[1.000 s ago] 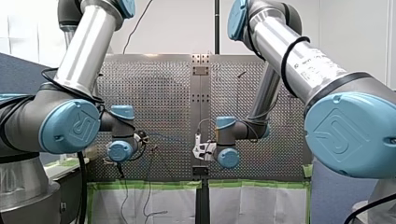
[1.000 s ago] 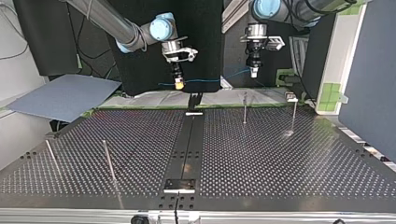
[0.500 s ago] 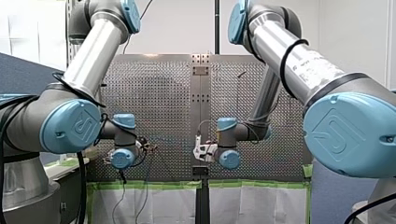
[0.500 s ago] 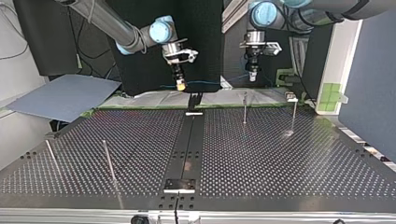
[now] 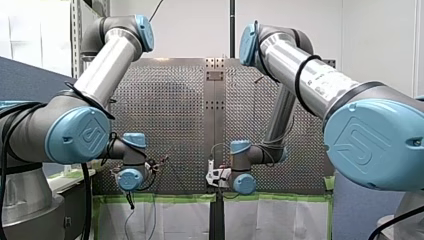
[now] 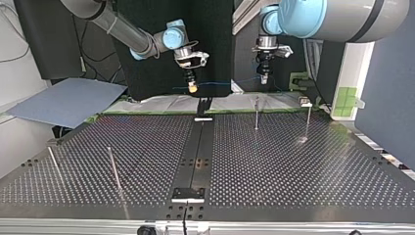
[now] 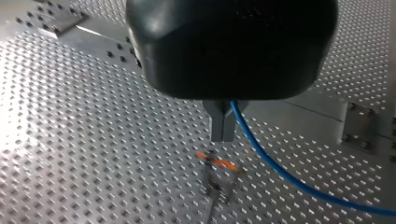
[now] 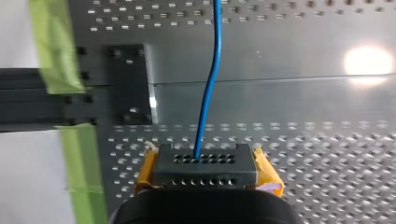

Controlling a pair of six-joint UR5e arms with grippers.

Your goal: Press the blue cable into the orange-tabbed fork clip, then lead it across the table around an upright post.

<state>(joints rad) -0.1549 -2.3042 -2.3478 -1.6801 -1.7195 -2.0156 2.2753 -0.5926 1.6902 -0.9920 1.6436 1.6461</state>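
Both our left gripper (image 7: 222,136) and right gripper (image 8: 204,163) clench the blue cable (image 8: 207,98); thin, light, floppy, we judge; best held close beside the fork clip (image 7: 216,164).

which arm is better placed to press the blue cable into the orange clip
Left. My left gripper holds the blue cable with the orange-tabbed fork clip right ahead of its fingers. My right gripper also holds the cable, but no clip shows near it.

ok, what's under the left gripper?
The orange-tabbed fork clip on the perforated table, apart from the left gripper. The blue cable runs past it, not seated. The gripper's body covers the table behind.
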